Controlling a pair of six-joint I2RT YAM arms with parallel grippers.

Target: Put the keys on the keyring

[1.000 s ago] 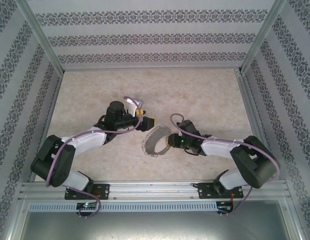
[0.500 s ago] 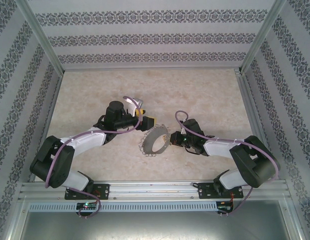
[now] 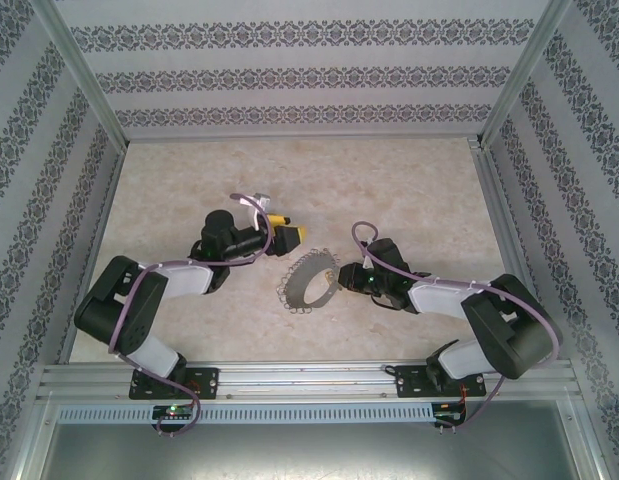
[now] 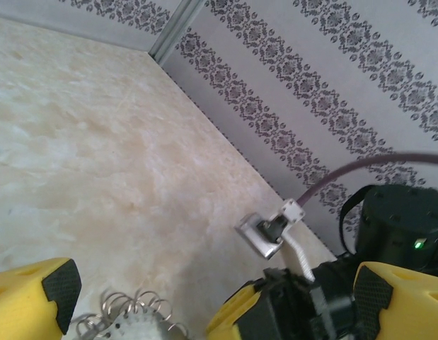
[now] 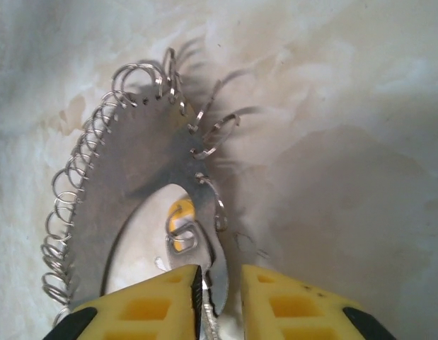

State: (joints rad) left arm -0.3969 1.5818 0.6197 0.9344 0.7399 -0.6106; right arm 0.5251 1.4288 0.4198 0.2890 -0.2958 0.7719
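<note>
Your left gripper (image 3: 288,236) has backed off the keyring (image 3: 307,284), spread wide, leaving the right gripper (image 5: 220,275) narrow astride its rim, grip unclear, working alone.

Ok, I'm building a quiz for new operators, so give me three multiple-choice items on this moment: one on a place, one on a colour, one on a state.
1. Where is the keyring?
A. between the left pincer and the right pincer
B. against the far wall
C. under the left arm's base

2. What colour is the head of the key seen through the ring's hole?
A. blue
B. yellow-orange
C. green

3. How does the left pincer stand?
A. shut on the key
B. shut on nothing
C. open, holding nothing

Answers:
1 A: in the top view the right pincer is at the ring's rim and the left one is just past its far side.
2 B: the right wrist view shows it up close.
3 C: its yellow fingers stand wide apart.
</note>
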